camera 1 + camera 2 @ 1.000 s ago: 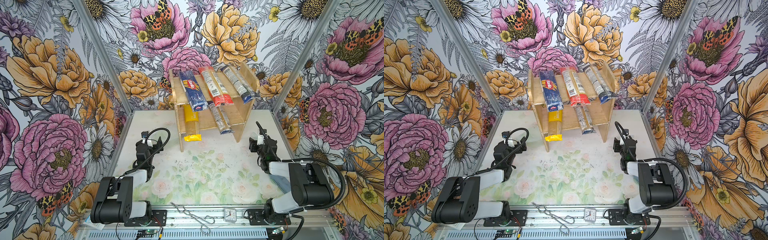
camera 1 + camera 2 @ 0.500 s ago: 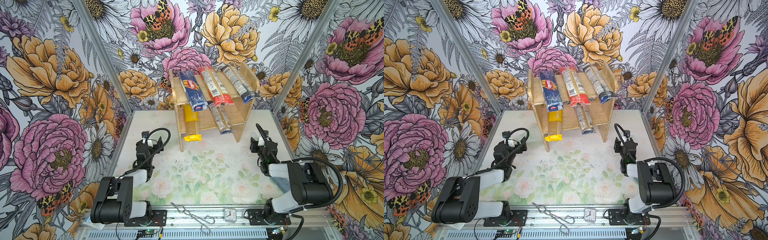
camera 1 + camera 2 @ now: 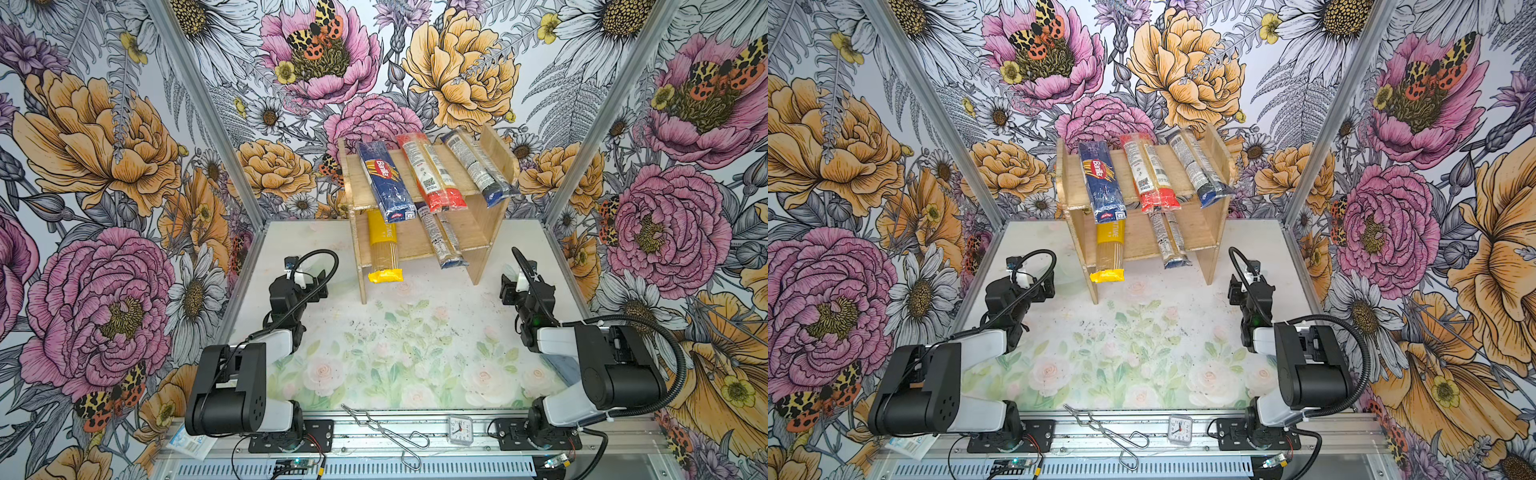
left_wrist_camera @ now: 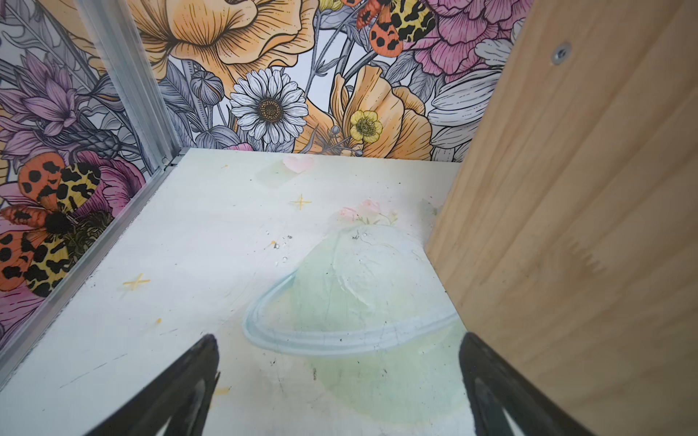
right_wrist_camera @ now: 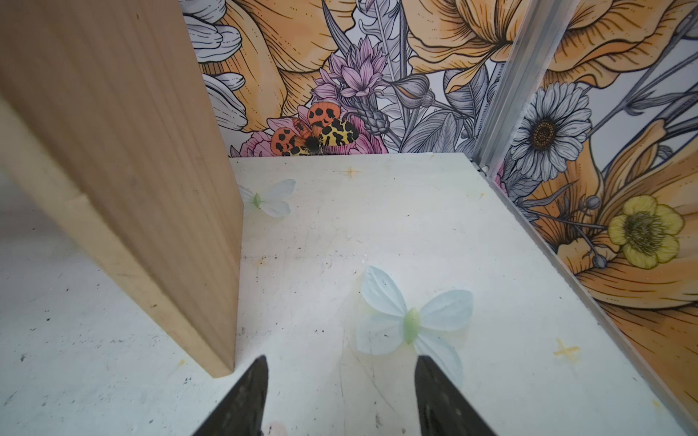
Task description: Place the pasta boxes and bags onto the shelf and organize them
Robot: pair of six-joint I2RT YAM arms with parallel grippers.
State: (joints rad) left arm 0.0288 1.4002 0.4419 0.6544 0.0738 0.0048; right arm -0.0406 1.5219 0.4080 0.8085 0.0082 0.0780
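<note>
The pale wooden shelf (image 3: 492, 224) (image 3: 1210, 232) stands at the back of the table. Its top board carries a dark blue Barilla box (image 3: 386, 183), a red-ended clear bag (image 3: 430, 174) and a clear bag with a dark blue end (image 3: 478, 170). On the lower board lie a yellow pack (image 3: 382, 249) and a clear pack with dark ends (image 3: 440, 237). All overhang the front edges. My left gripper (image 3: 322, 284) (image 4: 340, 377) hovers over the table, left of the shelf's side panel (image 4: 566, 226), wide open and empty. By the right panel (image 5: 124, 170), my right gripper (image 3: 508, 284) (image 5: 340, 385) is open on nothing.
On the front rail lie metal tongs (image 3: 386, 432), a small clock (image 3: 460, 430) and a white-blue packet (image 3: 187, 442). Floral walls and aluminium posts (image 4: 124, 83) close in the table on three sides.
My right gripper has barely moved. The left arm has shifted slightly; the packs have not moved.
</note>
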